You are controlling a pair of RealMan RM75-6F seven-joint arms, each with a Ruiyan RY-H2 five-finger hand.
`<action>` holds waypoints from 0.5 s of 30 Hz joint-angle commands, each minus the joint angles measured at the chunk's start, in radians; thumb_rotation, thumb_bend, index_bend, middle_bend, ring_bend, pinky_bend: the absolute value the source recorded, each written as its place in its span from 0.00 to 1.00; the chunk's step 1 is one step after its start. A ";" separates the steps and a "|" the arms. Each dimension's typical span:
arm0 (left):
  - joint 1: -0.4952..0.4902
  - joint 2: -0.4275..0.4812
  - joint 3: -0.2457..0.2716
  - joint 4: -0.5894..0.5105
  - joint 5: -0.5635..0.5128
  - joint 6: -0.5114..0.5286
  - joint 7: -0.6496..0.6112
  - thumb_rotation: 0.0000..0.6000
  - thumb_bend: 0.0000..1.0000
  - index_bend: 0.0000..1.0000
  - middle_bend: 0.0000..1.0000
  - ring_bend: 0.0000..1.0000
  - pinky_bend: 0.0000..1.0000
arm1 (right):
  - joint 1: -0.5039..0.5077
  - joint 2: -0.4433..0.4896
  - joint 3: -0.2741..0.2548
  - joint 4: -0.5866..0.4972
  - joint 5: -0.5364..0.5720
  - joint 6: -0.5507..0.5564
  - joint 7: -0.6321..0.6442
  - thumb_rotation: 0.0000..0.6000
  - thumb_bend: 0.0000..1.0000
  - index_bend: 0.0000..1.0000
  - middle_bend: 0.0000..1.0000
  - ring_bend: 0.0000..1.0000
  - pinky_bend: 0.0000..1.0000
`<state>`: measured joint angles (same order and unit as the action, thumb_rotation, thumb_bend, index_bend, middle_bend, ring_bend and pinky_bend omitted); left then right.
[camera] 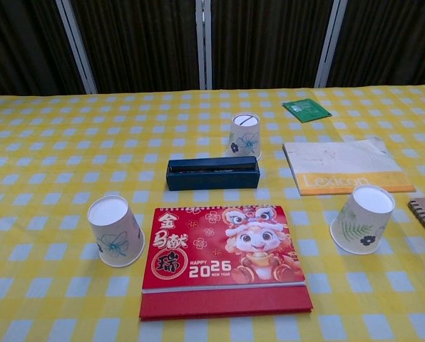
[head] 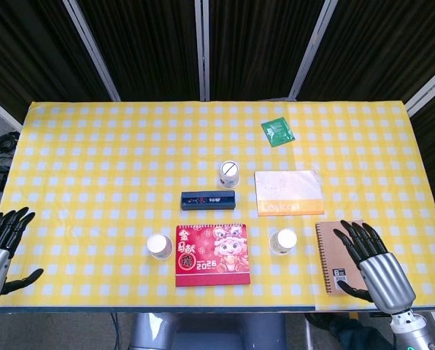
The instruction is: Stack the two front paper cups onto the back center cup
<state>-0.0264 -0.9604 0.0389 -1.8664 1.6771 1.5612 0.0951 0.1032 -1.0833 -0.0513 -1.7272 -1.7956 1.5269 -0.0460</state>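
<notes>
Three white paper cups stand upside down on the yellow checked table. The back center cup (head: 230,173) (camera: 244,135) sits behind a dark blue box. The front left cup (head: 160,246) (camera: 115,230) stands left of a red calendar, and the front right cup (head: 283,241) (camera: 361,219) stands right of it. My left hand (head: 0,244) hovers open at the table's front left corner, far from the left cup. My right hand (head: 369,259) is open with its fingers spread over a brown notebook, to the right of the right cup. Neither hand shows in the chest view.
A red 2026 calendar (head: 212,254) (camera: 222,258) lies between the front cups. A dark blue box (head: 209,200) (camera: 212,173) lies just in front of the back cup. A white and orange pad (head: 288,192), a green packet (head: 277,131) and a spiral notebook (head: 339,255) lie to the right.
</notes>
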 commanded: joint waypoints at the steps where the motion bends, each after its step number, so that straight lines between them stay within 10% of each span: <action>1: 0.001 0.000 0.001 -0.001 -0.001 0.000 0.001 1.00 0.00 0.00 0.00 0.00 0.00 | 0.000 -0.001 0.000 0.001 0.001 -0.002 -0.001 1.00 0.00 0.04 0.00 0.00 0.00; 8: -0.007 0.003 0.001 -0.010 -0.010 -0.022 0.010 1.00 0.00 0.00 0.00 0.00 0.00 | 0.024 -0.016 0.004 0.018 0.045 -0.070 0.007 1.00 0.00 0.09 0.02 0.00 0.00; 15: -0.033 -0.005 -0.012 -0.015 -0.051 -0.077 0.032 1.00 0.00 0.00 0.00 0.00 0.00 | 0.143 -0.057 0.019 0.107 0.098 -0.280 0.126 1.00 0.00 0.21 0.21 0.07 0.27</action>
<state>-0.0522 -0.9617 0.0317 -1.8806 1.6367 1.4969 0.1189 0.1891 -1.1192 -0.0408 -1.6673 -1.7219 1.3291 0.0204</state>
